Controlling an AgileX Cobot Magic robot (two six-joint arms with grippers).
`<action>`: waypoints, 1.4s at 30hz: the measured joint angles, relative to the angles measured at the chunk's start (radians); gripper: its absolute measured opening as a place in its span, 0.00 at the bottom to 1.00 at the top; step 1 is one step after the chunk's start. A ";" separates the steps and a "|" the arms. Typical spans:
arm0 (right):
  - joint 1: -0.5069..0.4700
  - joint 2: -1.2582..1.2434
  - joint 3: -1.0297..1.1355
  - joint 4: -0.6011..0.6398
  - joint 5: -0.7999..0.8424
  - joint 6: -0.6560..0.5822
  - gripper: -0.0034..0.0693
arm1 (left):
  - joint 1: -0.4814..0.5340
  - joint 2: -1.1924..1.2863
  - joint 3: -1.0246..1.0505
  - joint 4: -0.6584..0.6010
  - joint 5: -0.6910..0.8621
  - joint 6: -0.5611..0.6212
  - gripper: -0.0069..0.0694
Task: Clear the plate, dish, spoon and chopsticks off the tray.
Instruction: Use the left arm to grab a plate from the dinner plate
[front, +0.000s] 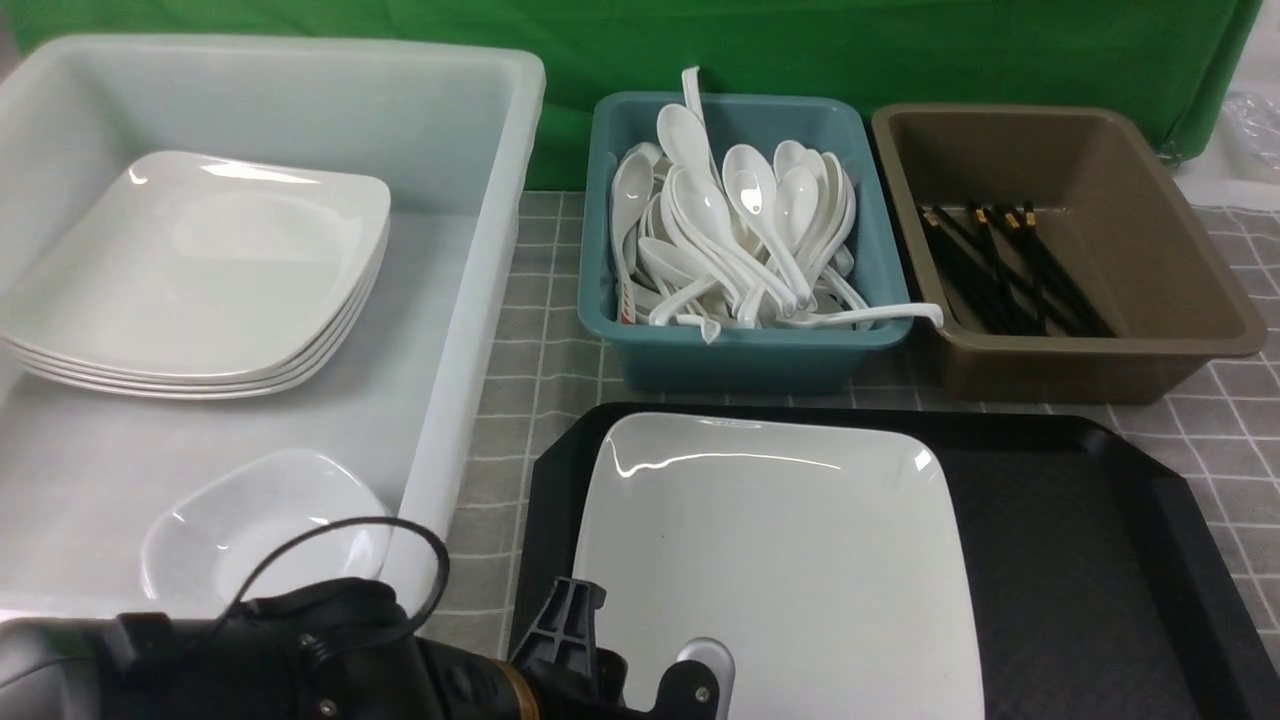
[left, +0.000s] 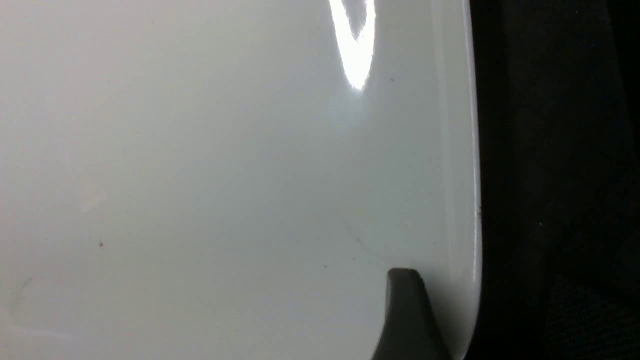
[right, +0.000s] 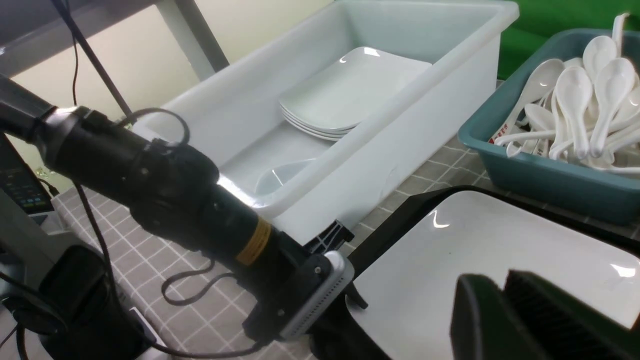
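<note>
On the counter (front: 540, 330), the tray (front: 1080, 520) carries the plate (front: 780, 560), lying flat on its left half.
Broad, stiff, glossy and breakable, the plate should feel heavy and slippery; its shallow near rim is the place to grip. The left claw (front: 640, 670) sits at that edge, one finger (left: 407, 310) on top; whether it pinches I cannot tell. The right claw (right: 500, 310) carries nothing, barely open.

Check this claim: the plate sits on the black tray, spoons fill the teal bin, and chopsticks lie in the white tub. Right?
Wrong on one point: the front view shows the chopsticks in the brown bin, not the white tub. The rest holds.
</note>
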 joint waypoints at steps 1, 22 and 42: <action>0.000 0.000 0.000 0.004 0.000 0.000 0.19 | 0.000 0.009 0.000 0.004 -0.009 0.000 0.57; 0.000 0.000 0.000 0.029 0.000 0.000 0.20 | 0.060 0.044 -0.002 0.165 -0.116 -0.086 0.57; 0.000 0.000 0.000 0.034 0.000 -0.001 0.22 | 0.078 0.068 -0.002 0.076 -0.172 -0.066 0.33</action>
